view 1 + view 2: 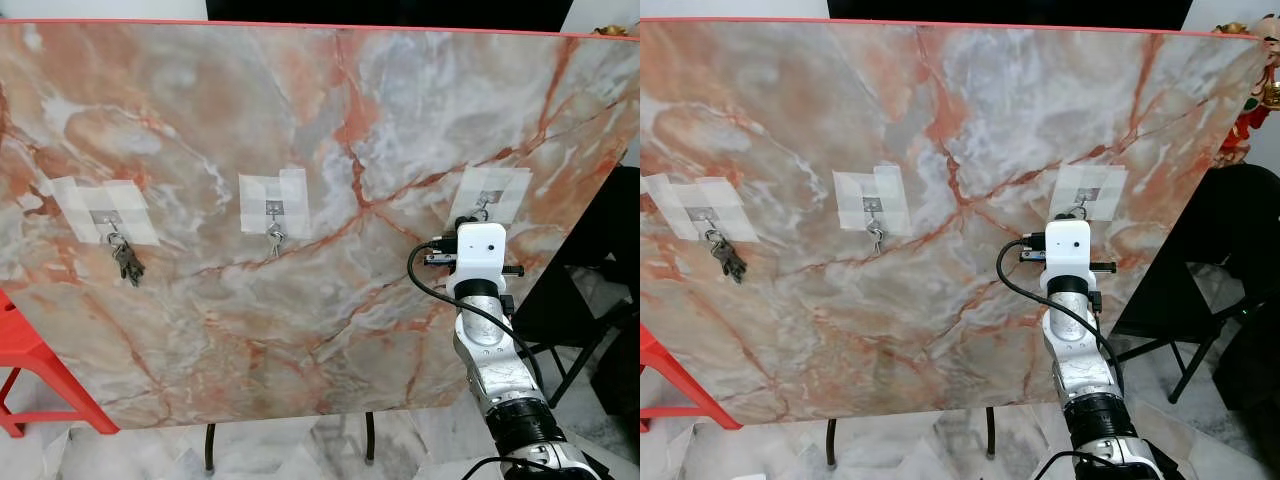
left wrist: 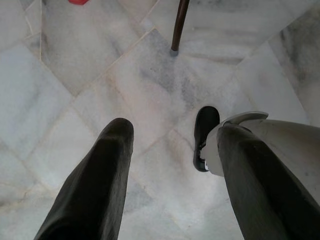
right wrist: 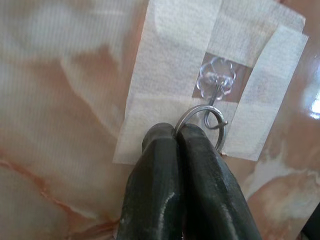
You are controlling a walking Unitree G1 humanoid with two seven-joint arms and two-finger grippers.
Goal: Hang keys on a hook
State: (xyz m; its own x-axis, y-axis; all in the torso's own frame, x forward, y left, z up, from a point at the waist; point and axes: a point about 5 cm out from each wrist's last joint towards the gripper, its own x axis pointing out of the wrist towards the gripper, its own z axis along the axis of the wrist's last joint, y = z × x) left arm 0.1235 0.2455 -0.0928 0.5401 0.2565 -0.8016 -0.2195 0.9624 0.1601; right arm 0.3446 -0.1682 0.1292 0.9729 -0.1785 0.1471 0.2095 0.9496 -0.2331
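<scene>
A marble-patterned board [image 1: 300, 120] stands upright before the robot, with three small hooks taped to it in a row. On the left hook [image 1: 110, 222] a bunch of keys [image 1: 127, 260] hangs down against the board. The middle hook [image 1: 273, 212] carries a small metal piece that is too small to tell. To the right, the right gripper [image 3: 177, 135] is raised to the right hook [image 3: 212, 97], which sits in a square of white tape [image 3: 165, 60]. Its two black fingers [image 3: 157, 170] are pressed together, pinching a metal key ring [image 3: 200, 120]; the ring lies right at the hook's wire, touching or looped on it, I cannot tell which. The left gripper [image 2: 170, 150] hangs idle, its fingers spread wide above the pale tiled floor [image 2: 75, 75], near the robot's black foot [image 2: 204, 135].
</scene>
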